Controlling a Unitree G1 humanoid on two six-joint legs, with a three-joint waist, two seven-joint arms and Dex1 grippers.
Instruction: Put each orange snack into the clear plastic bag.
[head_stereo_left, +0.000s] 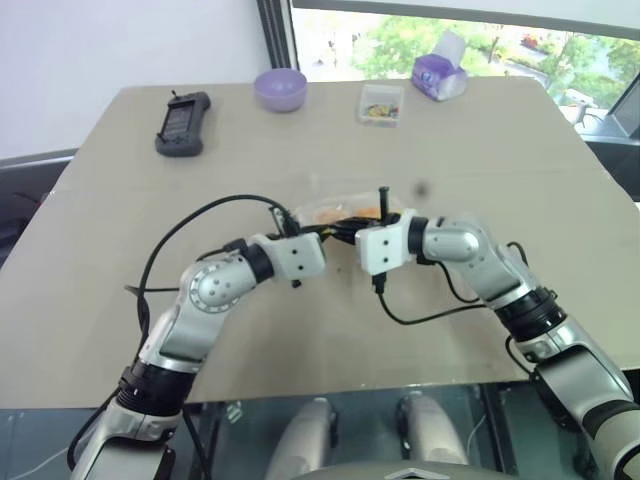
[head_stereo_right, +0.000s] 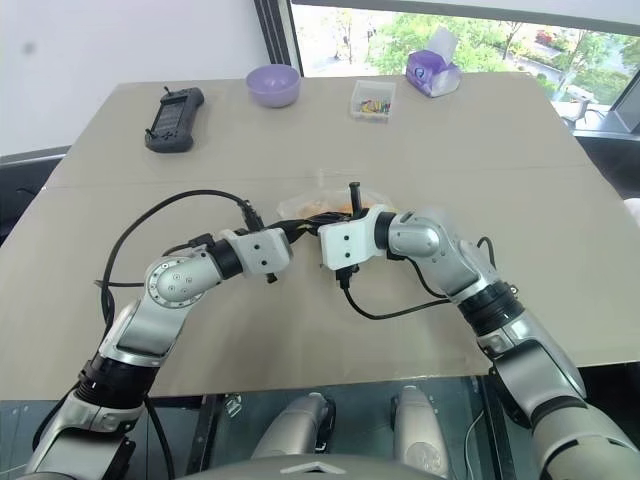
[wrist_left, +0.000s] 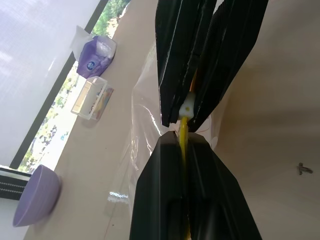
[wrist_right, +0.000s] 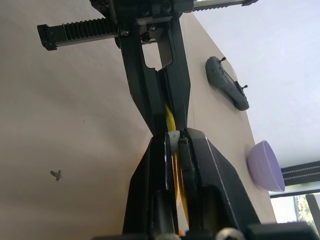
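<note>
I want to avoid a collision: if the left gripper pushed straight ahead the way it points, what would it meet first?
Most likely the right gripper: it faces the left gripper tip to tip, both shut on the yellow closure strip of the clear plastic bag.

Clear plastic bag (head_stereo_right: 318, 206) with yellow strip (wrist_left: 183, 134) holds orange snacks (head_stereo_left: 326, 214).

Daylight enters from the window (head_stereo_left: 450, 40) beyond the far edge of the beige worktop (head_stereo_left: 500, 170); scene bright and even. Window area overexposed in the left wrist view. Soft shadows under both arms. Near black fingers (wrist_left: 195, 200) blurred in wrist views. Small dark smudge on the left eye view.
</note>
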